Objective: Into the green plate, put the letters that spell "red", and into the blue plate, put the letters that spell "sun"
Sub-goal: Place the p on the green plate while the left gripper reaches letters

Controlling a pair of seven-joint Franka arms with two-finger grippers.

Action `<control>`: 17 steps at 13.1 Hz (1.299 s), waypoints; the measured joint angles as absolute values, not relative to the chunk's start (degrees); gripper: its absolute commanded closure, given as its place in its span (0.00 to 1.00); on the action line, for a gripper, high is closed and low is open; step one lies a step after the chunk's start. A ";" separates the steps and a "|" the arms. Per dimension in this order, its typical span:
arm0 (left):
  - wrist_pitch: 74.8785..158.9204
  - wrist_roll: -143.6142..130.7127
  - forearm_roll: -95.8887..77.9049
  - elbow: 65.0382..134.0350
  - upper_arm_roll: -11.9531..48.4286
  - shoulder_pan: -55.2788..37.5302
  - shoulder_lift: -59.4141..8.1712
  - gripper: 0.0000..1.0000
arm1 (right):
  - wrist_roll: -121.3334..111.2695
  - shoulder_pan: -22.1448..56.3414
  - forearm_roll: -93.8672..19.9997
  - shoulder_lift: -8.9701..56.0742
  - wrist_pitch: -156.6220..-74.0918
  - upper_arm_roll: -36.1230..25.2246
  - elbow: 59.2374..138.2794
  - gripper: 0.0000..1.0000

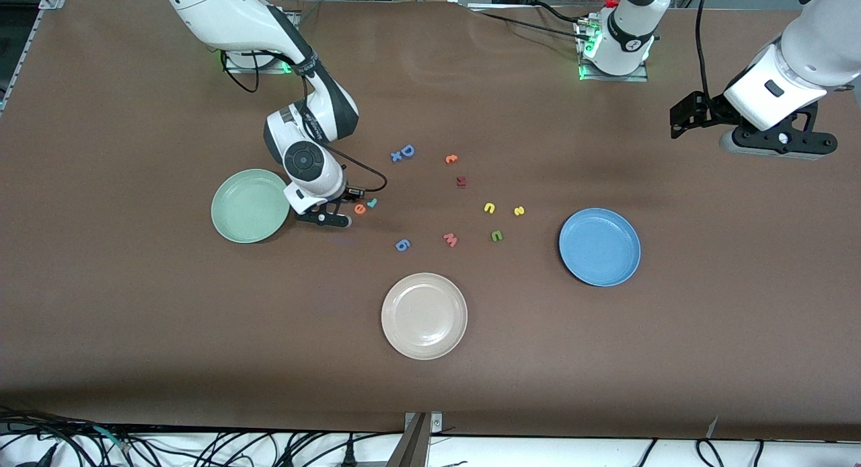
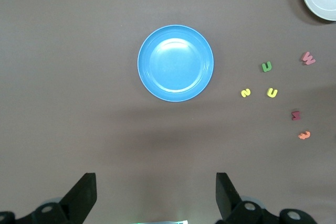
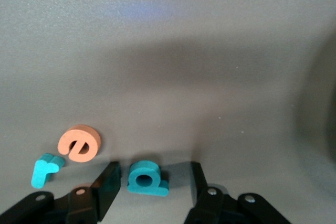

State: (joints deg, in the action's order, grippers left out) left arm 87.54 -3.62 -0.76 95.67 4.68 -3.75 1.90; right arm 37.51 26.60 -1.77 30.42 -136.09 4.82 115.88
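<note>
My right gripper [image 1: 334, 217] is down at the table beside the green plate [image 1: 250, 205], open, with its jaws either side of the teal "d" [image 3: 146, 178] and a gap showing on both sides. Just beside it lie the orange "e" [image 1: 360, 208] and the small teal "r" [image 1: 372, 202]. The yellow arch letter [image 1: 490, 208], yellow "s" [image 1: 518, 211] and olive-green arch letter [image 1: 496, 235] lie between the table's middle and the blue plate [image 1: 599, 246]. My left gripper [image 2: 155, 195] hangs open and empty, high over the left arm's end of the table.
A beige plate [image 1: 424, 315] sits nearest the front camera. Loose letters lie mid-table: a big blue "D" [image 1: 405, 152], a small orange one [image 1: 451, 159], a dark red one [image 1: 461, 181], a pink "w" [image 1: 450, 239] and a blue one [image 1: 401, 245].
</note>
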 measured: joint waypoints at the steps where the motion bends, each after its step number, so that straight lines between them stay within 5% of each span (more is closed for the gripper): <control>1: 87.54 -3.62 -0.76 95.67 4.67 -3.75 1.90 0.00 | 37.57 26.60 -1.78 30.41 -136.10 4.90 115.88 0.46; 6: 87.54 -3.63 -0.76 95.67 5.14 -4.46 1.90 0.00 | 37.75 26.61 -1.82 30.21 -136.17 5.24 115.87 0.78; 14: 87.30 -4.06 -0.76 95.73 6.73 -4.88 1.71 0.00 | 37.73 26.60 -1.82 29.94 -135.64 5.24 115.83 0.79; 17: 87.23 -4.06 -0.76 95.75 6.73 -4.88 1.60 0.00 | 35.92 26.18 -1.82 27.85 -129.59 4.15 114.32 0.78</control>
